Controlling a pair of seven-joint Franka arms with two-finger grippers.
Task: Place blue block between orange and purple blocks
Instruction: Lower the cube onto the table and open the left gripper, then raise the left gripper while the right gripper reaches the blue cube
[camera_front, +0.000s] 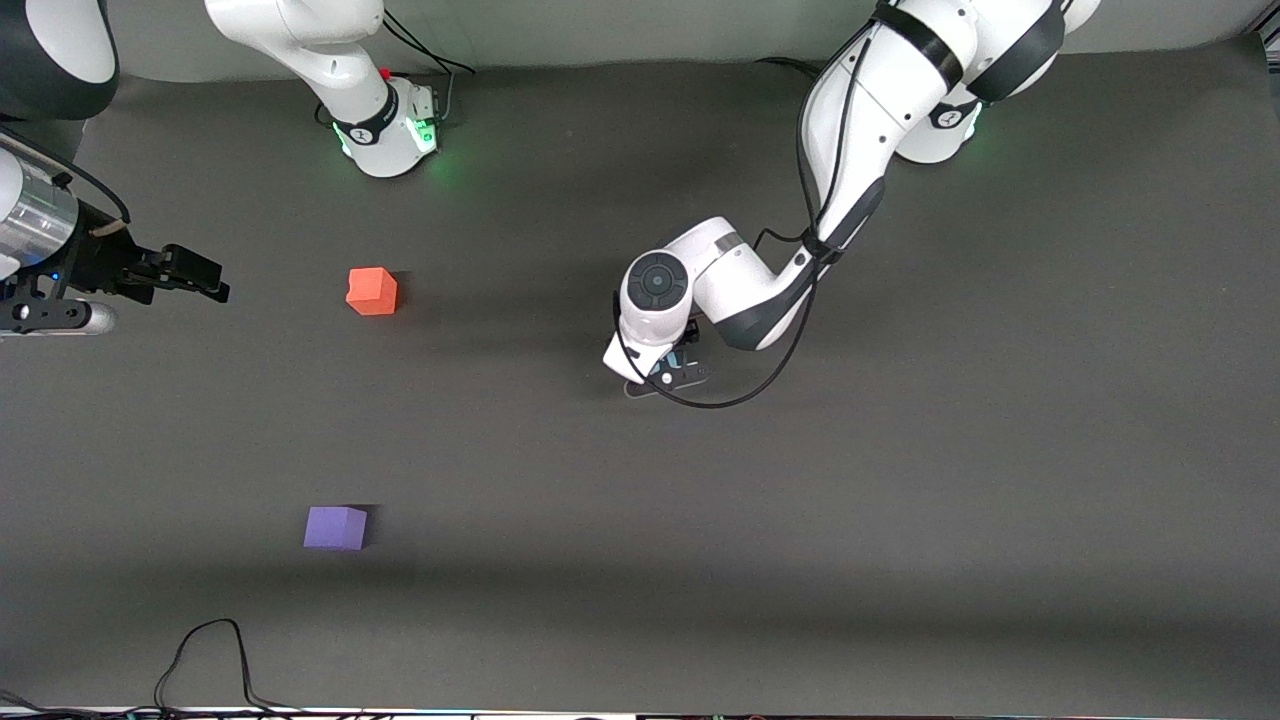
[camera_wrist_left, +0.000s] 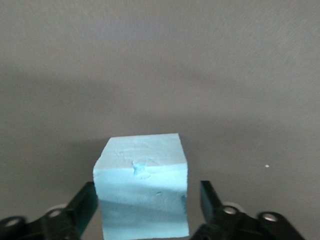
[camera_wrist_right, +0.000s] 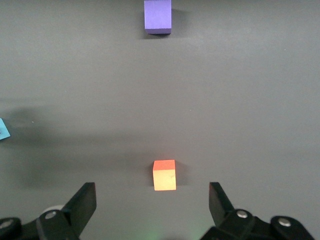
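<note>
The light blue block (camera_wrist_left: 142, 192) sits on the dark table between the fingers of my left gripper (camera_front: 670, 375), which is low at the table's middle. Its fingers (camera_wrist_left: 212, 200) are open, one on each side of the block, with a small gap showing on one side. In the front view the hand hides most of the block. The orange block (camera_front: 372, 291) lies toward the right arm's end. The purple block (camera_front: 336, 527) lies nearer the front camera than the orange one. My right gripper (camera_front: 195, 275) waits open and empty at the right arm's end, apart from the orange block (camera_wrist_right: 164, 175).
The dark grey mat (camera_front: 900, 500) covers the table. A black cable (camera_front: 200, 640) loops at the edge nearest the front camera. The purple block (camera_wrist_right: 158, 16) and a corner of the blue block (camera_wrist_right: 2, 130) show in the right wrist view.
</note>
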